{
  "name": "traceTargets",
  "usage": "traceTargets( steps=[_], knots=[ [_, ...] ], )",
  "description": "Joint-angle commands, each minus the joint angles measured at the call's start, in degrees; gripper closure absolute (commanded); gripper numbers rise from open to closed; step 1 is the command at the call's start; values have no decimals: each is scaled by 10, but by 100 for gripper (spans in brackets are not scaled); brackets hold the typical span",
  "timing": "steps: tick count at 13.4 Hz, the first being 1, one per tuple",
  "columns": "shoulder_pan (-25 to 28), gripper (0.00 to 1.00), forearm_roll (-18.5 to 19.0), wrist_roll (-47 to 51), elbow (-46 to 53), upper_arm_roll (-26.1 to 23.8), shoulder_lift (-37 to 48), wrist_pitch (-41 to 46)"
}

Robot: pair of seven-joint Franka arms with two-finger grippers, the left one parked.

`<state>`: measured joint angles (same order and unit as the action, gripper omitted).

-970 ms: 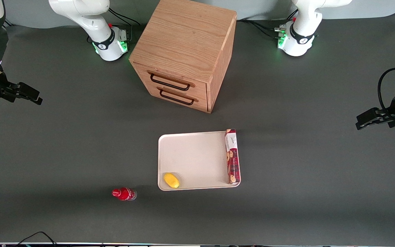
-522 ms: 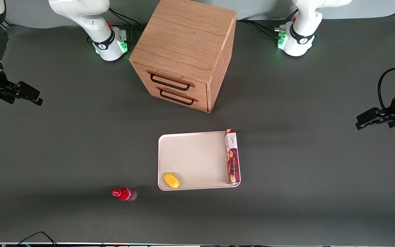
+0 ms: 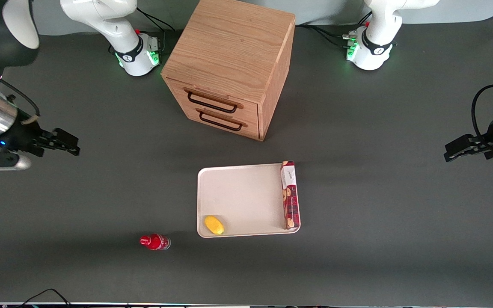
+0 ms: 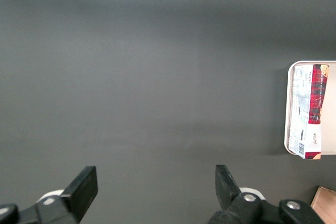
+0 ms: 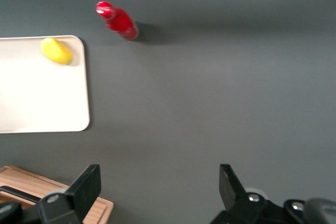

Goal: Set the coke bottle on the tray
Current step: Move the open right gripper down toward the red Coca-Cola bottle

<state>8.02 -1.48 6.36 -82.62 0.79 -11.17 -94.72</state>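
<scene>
While the gripper (image 3: 73,147) hangs with its fingers spread apart and empty toward the working arm's end of the table, well apart from the tray (image 3: 238,196), the coke bottle (image 3: 155,242) stands on the table near the tray's lemon (image 3: 214,225) corner.

A small red-capped, red-labelled coke bottle (image 3: 155,242) stands upright on the dark grey table (image 3: 101,192), near the flat off-white rectangular tray (image 3: 242,196) but off it. A yellow lemon (image 3: 214,225) and a long red cookie box (image 3: 290,195) rest in the tray. The black two-finger gripper (image 3: 72,145) hangs above the table toward the working arm's end, well apart from the bottle.
</scene>
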Motion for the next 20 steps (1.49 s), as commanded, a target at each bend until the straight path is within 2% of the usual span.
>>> traceTargets(
  steps=[1,3,8,12,20],
  knots=[
    [17,0,-41,0,89,4,-93,-5],
    [38,0,-47,-1,104,3,-137,-32],
    [49,0,-43,-13,105,3,-216,-127],
    [48,0,-43,-64,107,4,-268,-206],
    [49,0,-41,-66,207,11,-364,-219]
  ],
)
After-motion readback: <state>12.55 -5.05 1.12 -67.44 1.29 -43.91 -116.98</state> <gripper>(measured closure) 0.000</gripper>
